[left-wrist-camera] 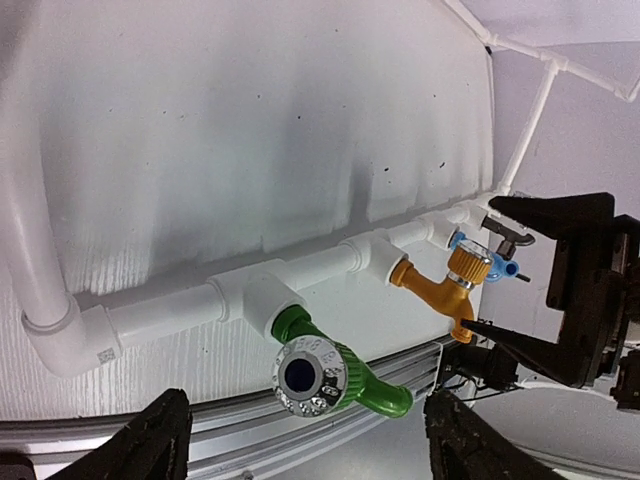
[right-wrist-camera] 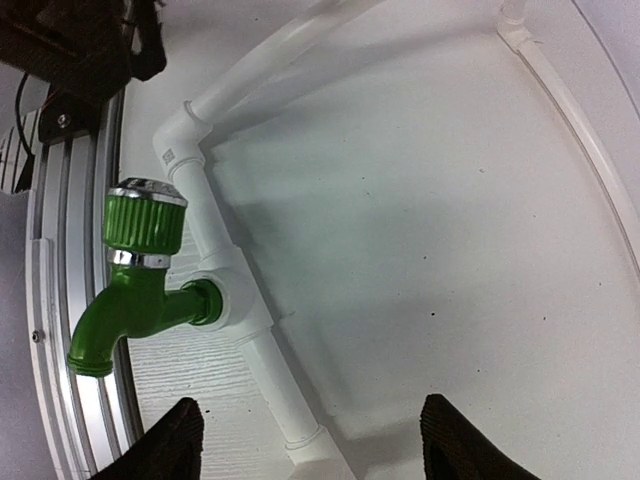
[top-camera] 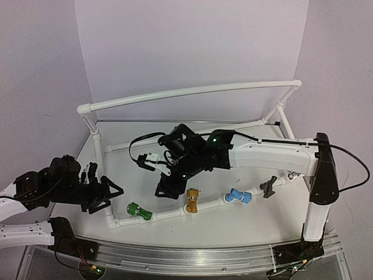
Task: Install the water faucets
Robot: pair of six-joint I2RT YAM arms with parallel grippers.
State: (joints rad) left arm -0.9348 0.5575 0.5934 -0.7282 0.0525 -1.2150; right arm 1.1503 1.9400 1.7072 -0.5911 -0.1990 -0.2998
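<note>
Four faucets sit in the front pipe of the white pipe frame (top-camera: pixel 192 90): green (top-camera: pixel 140 211), golden-orange (top-camera: pixel 192 200), blue (top-camera: pixel 238 195) and dark grey (top-camera: pixel 269 186). The silver faucet is not in view. My left gripper (top-camera: pixel 108 195) is open and empty, left of the green faucet. In the left wrist view the green faucet (left-wrist-camera: pixel 325 372) lies ahead between my open fingers, with the orange (left-wrist-camera: pixel 450 287), blue (left-wrist-camera: pixel 492 266) and dark grey (left-wrist-camera: pixel 505 238) ones beyond. My right gripper (top-camera: pixel 166 188) is open and empty, above the pipe between the green and orange faucets. The right wrist view shows the green faucet (right-wrist-camera: pixel 135 285).
A metal rail (top-camera: pixel 204 256) runs along the table's near edge, just in front of the pipe. The frame's raised back bar and side posts ring the work area. My right gripper (left-wrist-camera: pixel 565 290) shows in the left wrist view beside the orange faucet.
</note>
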